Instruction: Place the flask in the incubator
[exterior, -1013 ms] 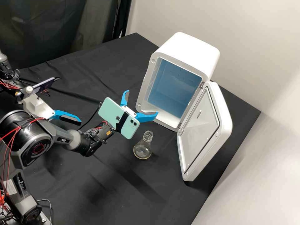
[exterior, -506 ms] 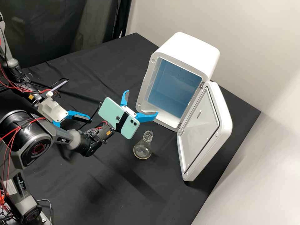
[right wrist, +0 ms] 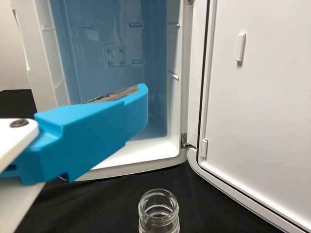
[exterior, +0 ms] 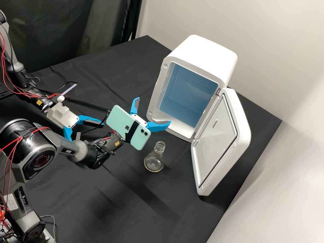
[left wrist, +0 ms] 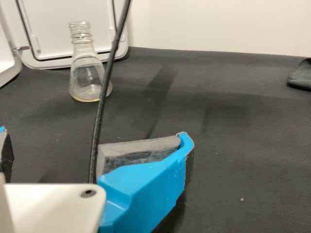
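The glass flask (exterior: 154, 159) stands upright, lower middle of the frame, just before the open incubator (exterior: 202, 54). It looks light, stiff, slick and breakable; I'd grip its neck. The right claw (exterior: 148, 115) above it gapes apart; so does the left claw (exterior: 79, 127), middle left.

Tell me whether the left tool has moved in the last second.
Yes. The left tool has shifted toward the flask and the incubator, which both stand where they were, so the gap to them is smaller.
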